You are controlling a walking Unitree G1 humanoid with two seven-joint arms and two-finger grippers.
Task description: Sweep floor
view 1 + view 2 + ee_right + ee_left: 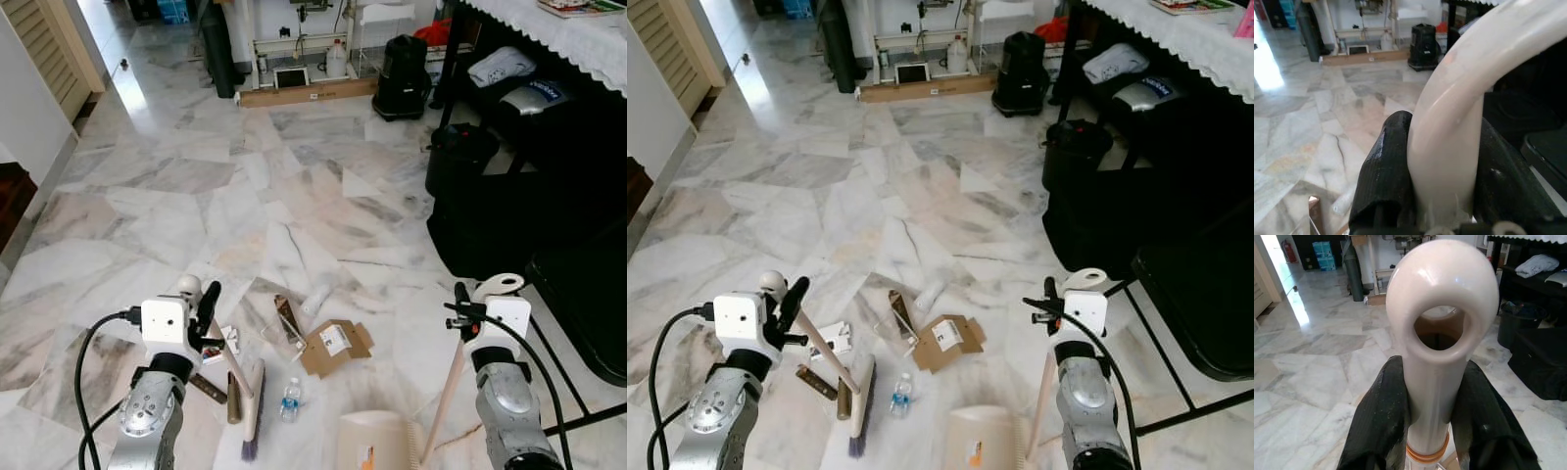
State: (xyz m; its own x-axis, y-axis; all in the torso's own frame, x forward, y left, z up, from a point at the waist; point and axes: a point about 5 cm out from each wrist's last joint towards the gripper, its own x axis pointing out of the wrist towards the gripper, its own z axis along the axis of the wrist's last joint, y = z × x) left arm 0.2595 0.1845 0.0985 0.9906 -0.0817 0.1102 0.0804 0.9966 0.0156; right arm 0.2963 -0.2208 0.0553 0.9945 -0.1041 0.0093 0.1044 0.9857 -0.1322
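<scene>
My left gripper [204, 311] is shut on the cream broom handle [188, 286], just below its ringed end [1442, 293]. The wooden handle slants down to the broom head [253, 409], which rests on the marble floor with its dark bristles toward the right. My right gripper [462, 309] is shut on the looped top of the dustpan handle [498, 285]. The cream dustpan [377, 441] stands on the floor at the near edge, right of the broom. In the right wrist view, black fingers [1382, 171] clamp the cream handle [1449, 127].
Litter lies between the tools: a cardboard piece [334, 345], a small water bottle [290, 399], a white tube [315, 299], a clear wrapper [285, 319], a brown stick [210, 389]. Black bags and a table [549, 147] stand on the right. A louvred door [44, 49] is at the far left.
</scene>
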